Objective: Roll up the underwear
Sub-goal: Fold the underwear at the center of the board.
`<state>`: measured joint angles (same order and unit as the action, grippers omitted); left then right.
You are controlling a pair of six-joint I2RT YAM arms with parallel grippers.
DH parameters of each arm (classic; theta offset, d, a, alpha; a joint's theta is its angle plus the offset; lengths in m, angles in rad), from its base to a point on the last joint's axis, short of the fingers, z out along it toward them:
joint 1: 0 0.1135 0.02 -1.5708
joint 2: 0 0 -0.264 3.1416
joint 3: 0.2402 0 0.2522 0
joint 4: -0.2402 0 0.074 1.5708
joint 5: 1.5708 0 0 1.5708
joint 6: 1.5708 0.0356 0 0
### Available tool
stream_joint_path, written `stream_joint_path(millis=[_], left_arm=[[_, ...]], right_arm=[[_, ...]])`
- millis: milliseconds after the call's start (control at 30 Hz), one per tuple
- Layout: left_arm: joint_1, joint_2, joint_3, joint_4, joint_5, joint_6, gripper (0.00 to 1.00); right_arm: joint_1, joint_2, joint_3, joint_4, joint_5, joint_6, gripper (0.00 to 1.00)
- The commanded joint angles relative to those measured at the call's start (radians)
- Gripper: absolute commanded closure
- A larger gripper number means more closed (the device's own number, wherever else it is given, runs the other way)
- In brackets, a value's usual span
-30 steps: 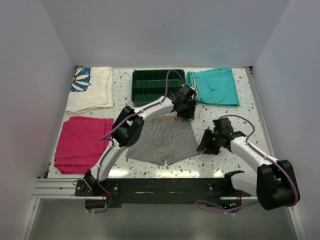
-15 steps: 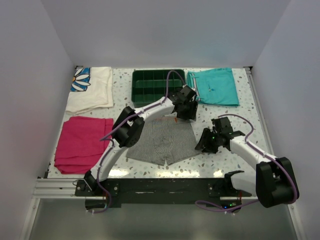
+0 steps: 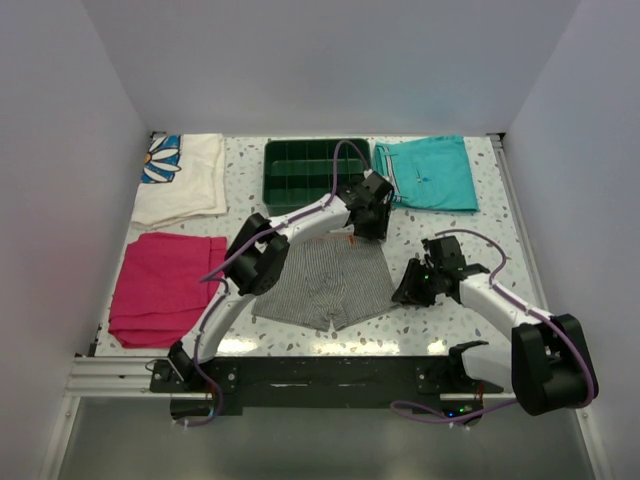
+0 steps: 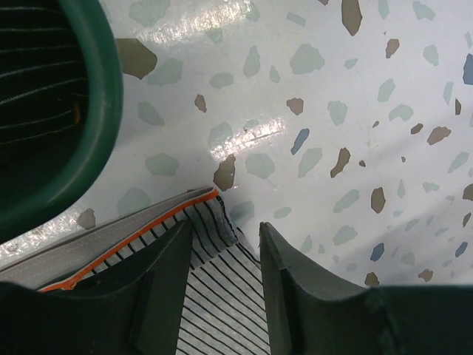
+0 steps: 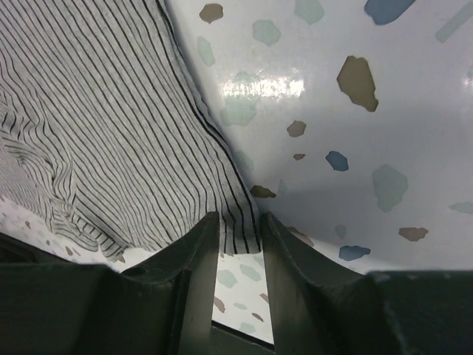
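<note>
Where right gripper (image 5: 238,223) has closed in, underwear (image 3: 325,280) hem lies between jaws.

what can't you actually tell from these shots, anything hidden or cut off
- Top view: the underwear's far right corner is hidden beneath the left claw.
- Top view: the right claw is too small to show its jaw gap.
- Right wrist view: cloth lies between the fingers; whether they pinch it is unclear.
- Left wrist view: the green tray is cut off by the frame edge.

Grey-striped cloth underwear (image 3: 325,285) central; green plastic tray (image 3: 270,176) behind it; teal shorts (image 3: 430,175) right of tray; magenta cloth (image 3: 165,285) far left.
</note>
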<state>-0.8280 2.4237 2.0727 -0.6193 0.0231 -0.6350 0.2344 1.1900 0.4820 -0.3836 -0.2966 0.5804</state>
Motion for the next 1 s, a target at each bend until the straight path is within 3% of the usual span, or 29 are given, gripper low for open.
stream_joint_path(millis=[0,167,400,633,967], left_arm=[[0.001,0.015,0.069,-0.028,-0.020,0.011,0.54],[0.003,0.021,0.075,-0.037,-0.020,0.012,0.54],[0.004,0.014,0.082,-0.053,-0.020,0.018,0.60],[0.012,-0.058,0.086,-0.060,-0.051,0.029,0.43],[-0.023,-0.044,0.038,-0.051,0.009,0.011,0.42]], right_arm=[[-0.001,-0.020,-0.028,0.034,-0.070,-0.022,0.69],[-0.001,-0.007,-0.042,0.051,-0.095,-0.034,0.81],[-0.001,-0.020,-0.037,0.041,-0.092,-0.048,0.84],[-0.001,-0.023,-0.051,0.060,-0.093,-0.036,0.94],[-0.001,-0.036,-0.052,0.057,-0.081,-0.037,0.96]])
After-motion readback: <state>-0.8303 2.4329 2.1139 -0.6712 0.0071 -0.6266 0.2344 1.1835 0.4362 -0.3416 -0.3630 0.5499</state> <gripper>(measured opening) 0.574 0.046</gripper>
